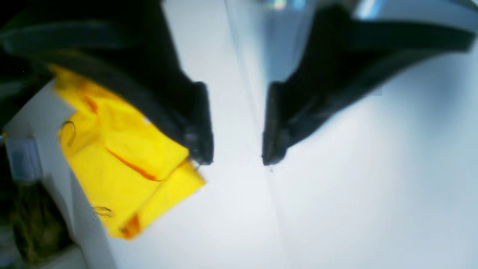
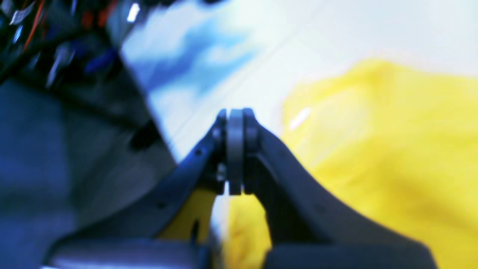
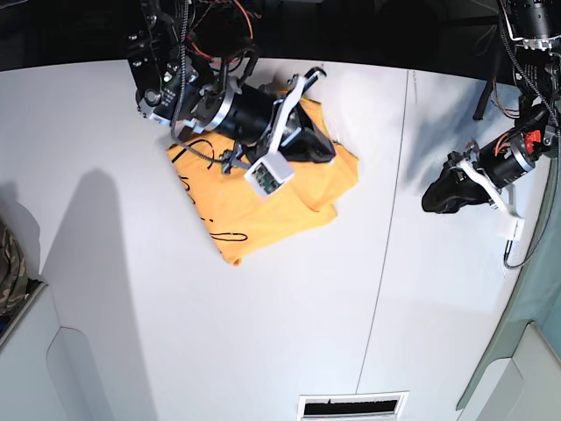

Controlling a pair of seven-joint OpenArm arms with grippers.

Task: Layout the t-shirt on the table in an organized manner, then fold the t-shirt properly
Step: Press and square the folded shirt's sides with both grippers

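Observation:
The orange-yellow t-shirt (image 3: 263,203) lies bunched on the white table (image 3: 131,289), toward the far middle, with black lettering showing along its left edge. My right gripper (image 3: 320,145) hovers over the shirt's far right part. In the right wrist view the right gripper (image 2: 235,116) is shut, with no cloth visible between the pads and the shirt (image 2: 381,157) below and to its right. My left gripper (image 3: 431,202) is over bare table right of the seam. In the left wrist view the left gripper (image 1: 235,161) is open and empty, with the shirt (image 1: 123,164) to its left.
A thin dark seam (image 3: 386,246) runs front to back across the table, right of the shirt. A camouflage cloth (image 3: 9,263) sits at the left edge. A vent slot (image 3: 346,406) lies at the front edge. Cables and arm bases stand along the back.

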